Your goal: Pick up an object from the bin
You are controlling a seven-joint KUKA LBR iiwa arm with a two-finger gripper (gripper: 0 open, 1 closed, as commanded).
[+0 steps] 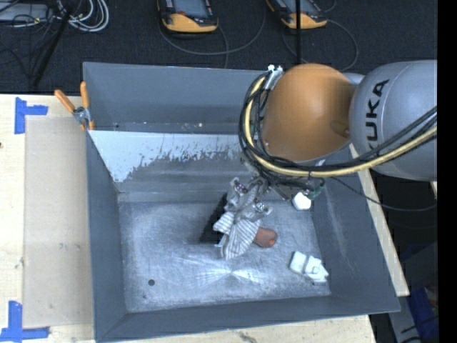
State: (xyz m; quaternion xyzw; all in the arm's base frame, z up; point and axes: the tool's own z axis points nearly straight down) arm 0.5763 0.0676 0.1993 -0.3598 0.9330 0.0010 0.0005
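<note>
Arm (400, 120): is reaching into the bin (104, 213) from the right, its orange cover (307, 113) hanging over the bin's back right corner.
Gripper (246, 200): is sitting low, mid-bin, right over the top end of the cloth (237, 236).
Claw state: cannot tell; the metal parts are blending with the cloth's top edge, so spread or pinching is not being reported.
Nearest thing: the cloth, grey-and-white striped and crumpled, is lying on the floor near the bin's centre, its upper end meeting the gripper.
Neighbours: a black block (213, 229) is lying against the cloth's left side; a brown lump (266, 239) is resting just to its right.
Farther off: white pieces (308, 266) are lying apart toward the front right corner.
Contact: touching or merely overlapping in view, not being settled from this angle.
Done, as judged: the approach is looking complete, with the gripper down at the level of the things.
Left, as judged: a confirmed grasp and the lift out of the bin; the cloth's lower end is looking as though it is lying on the floor, so nothing is being counted as picked.
Risk, as judged: the block and lump are crowding the cloth and may be getting nudged or caught along.
</note>
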